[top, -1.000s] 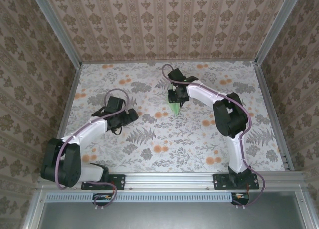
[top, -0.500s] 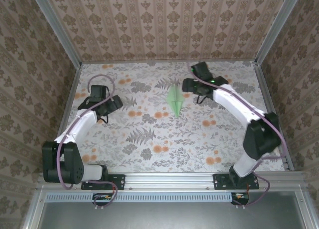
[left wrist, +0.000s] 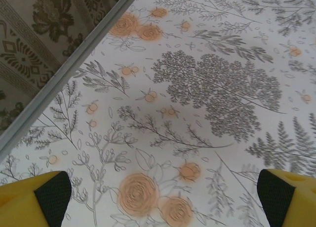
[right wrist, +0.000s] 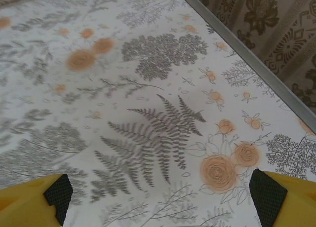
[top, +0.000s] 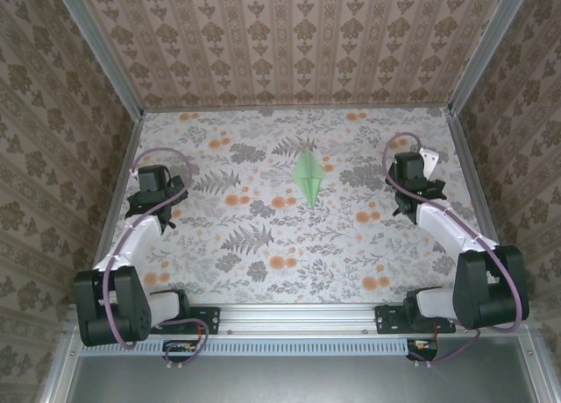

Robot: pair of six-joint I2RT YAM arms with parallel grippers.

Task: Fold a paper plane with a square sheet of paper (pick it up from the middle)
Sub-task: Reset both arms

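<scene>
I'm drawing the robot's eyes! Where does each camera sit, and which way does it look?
Top external: high behind the arms, looking down at the tablecloth and paper plane; both arms, left gripper and right gripper show.
Left wrist: on the left arm, facing the left edge rail; its open fingers show.
Right wrist: on the right arm, facing the right edge rail; its open fingers show.
Shared: both wrist views see tablecloth and rail.

1. The surface is lying under an orange-and-grey floral tablecloth, which is covering it flat.
2. The paper plane is resting flat on the cloth, toward the far middle, its narrower end pointing toward the near edge.
</scene>
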